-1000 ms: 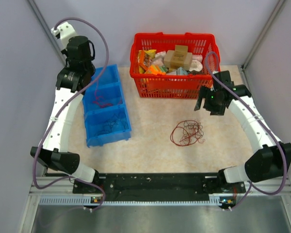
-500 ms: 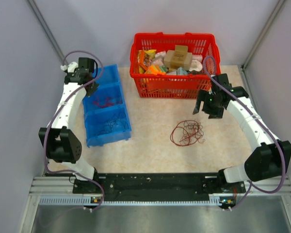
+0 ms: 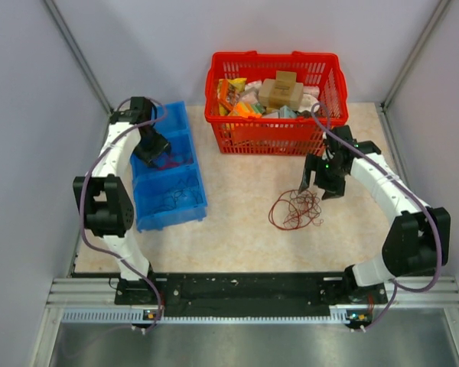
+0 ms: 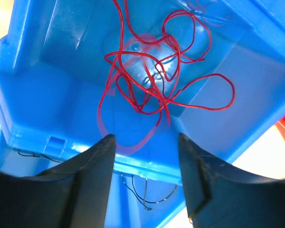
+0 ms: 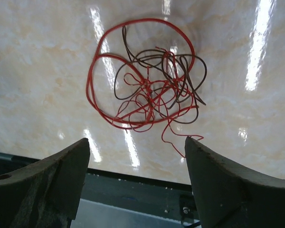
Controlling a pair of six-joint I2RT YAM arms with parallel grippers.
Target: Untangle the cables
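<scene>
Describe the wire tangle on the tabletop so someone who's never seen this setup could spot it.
Find the red basket at the back of the beige tabletop. In front of the basket's right end, near the right gripper, lies a loopy wire tangle. Unlike the wires in the blue bin, it lies outside any container and mixes red with dark-brown strands.

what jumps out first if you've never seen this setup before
The red basket crammed with packets at the back of the table grabs the eye first. Next comes the loose tangle of red and dark wires lying in front of it, with the right gripper poised open near it. On the left, the left gripper hangs open over a blue bin holding a bright red wire.
</scene>
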